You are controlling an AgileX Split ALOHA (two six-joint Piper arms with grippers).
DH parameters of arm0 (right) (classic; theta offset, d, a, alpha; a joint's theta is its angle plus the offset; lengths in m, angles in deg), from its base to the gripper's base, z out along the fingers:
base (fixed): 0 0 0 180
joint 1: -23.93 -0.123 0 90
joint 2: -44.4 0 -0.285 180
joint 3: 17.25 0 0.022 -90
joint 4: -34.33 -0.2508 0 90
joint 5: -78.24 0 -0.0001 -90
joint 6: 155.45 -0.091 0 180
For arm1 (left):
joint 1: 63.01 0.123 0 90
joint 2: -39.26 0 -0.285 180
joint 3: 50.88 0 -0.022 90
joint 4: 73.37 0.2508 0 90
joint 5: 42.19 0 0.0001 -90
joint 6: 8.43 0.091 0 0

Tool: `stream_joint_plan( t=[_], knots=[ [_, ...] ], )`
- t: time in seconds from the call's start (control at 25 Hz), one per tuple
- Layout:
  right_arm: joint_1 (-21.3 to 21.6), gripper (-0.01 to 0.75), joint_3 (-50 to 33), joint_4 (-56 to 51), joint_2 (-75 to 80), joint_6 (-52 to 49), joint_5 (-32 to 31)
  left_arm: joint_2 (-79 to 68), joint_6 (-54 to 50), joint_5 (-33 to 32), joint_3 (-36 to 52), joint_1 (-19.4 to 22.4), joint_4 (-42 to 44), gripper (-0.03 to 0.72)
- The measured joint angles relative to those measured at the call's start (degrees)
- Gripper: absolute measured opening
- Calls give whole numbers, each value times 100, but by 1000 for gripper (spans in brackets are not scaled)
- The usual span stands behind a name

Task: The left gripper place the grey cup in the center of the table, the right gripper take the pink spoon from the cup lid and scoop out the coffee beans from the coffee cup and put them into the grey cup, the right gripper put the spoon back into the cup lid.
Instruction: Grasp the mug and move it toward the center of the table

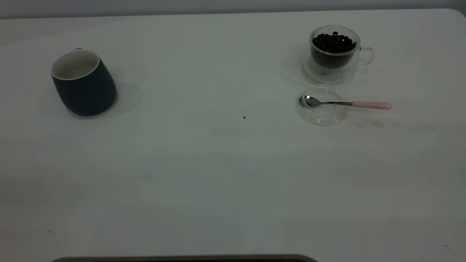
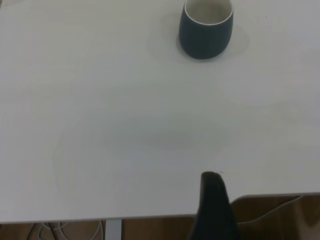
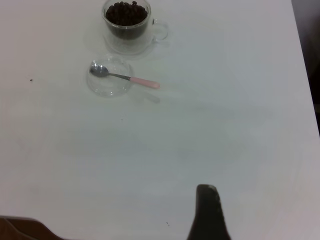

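The grey cup (image 1: pixel 83 83) stands upright and empty at the far left of the table (image 1: pixel 204 163); the left wrist view shows the grey cup (image 2: pixel 206 27) well ahead of my left gripper (image 2: pixel 212 180), a dark shape over the table's near edge. The coffee cup (image 1: pixel 335 52), holding coffee beans (image 1: pixel 334 42), stands at the far right. Just in front of it lies the cup lid (image 1: pixel 322 112) with the pink spoon (image 1: pixel 346 104) across it, handle pointing right. My right gripper (image 3: pixel 207 192) hangs far from the spoon (image 3: pixel 125 77), lid (image 3: pixel 109 85) and coffee cup (image 3: pixel 127 22). Neither gripper shows in the exterior view.
A few dark specks (image 1: pixel 244 117) dot the white tabletop between the cups. The table's right edge (image 3: pixel 305 75) runs beside the right gripper's side. A dark curved rim (image 1: pixel 182 258) shows at the near edge in the exterior view.
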Motion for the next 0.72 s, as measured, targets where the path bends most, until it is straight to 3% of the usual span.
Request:
stream_joint_plan(
  t=[0.28,0.72],
  knots=[
    [0,591,0,0,0,0,5,-464,-576,90,-289,0,220,586],
    [0,591,0,0,0,0,5,-4327,-45,325,-2052,0,404,586]
  ],
)
